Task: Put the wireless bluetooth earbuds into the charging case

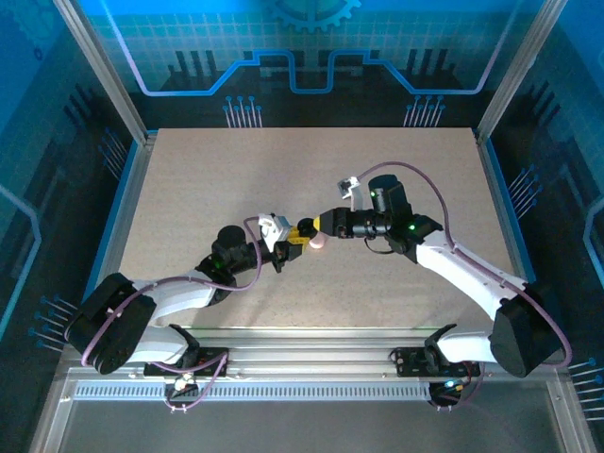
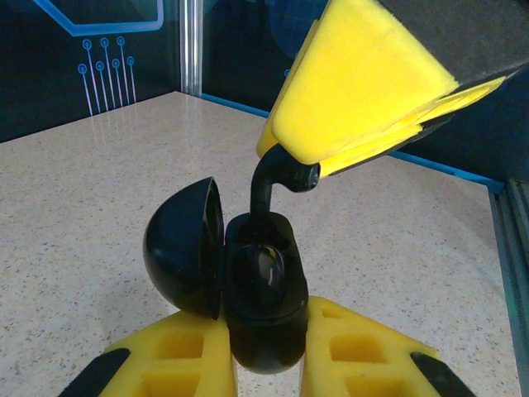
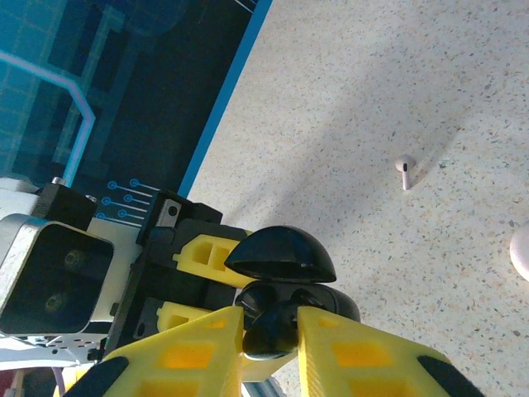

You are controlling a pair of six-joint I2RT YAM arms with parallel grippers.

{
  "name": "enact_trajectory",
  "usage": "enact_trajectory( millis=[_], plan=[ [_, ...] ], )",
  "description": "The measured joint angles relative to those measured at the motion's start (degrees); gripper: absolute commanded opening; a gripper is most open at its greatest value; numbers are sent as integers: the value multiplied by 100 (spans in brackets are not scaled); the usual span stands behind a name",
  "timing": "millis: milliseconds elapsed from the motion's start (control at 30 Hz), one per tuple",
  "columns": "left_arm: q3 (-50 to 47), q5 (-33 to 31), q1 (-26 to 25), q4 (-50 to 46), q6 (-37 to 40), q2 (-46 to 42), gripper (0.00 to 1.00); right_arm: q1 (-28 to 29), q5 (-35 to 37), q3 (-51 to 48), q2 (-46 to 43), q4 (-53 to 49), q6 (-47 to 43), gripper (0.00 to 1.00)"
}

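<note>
The charging case in hand is black, not pink. My left gripper is shut on its body, and the domed lid is hinged open to the left. My right gripper is shut on a black earbud. From above, the earbud's stem reaches down into the case's back well. Both grippers meet at mid-table, left and right, with the case between them. The case's open lid sits just past my right fingertips.
A small round pale pink case lies on the table just under the right gripper, and its edge is in the right wrist view. A tiny pale earbud lies alone on the speckled tabletop beyond.
</note>
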Motion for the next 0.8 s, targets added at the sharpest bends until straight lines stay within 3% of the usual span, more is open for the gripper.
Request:
enact_trajectory(
  millis=[800],
  plan=[
    [0, 0, 0, 72, 0, 0, 18, -210, -688, 57, 195, -74, 173, 23]
  ],
)
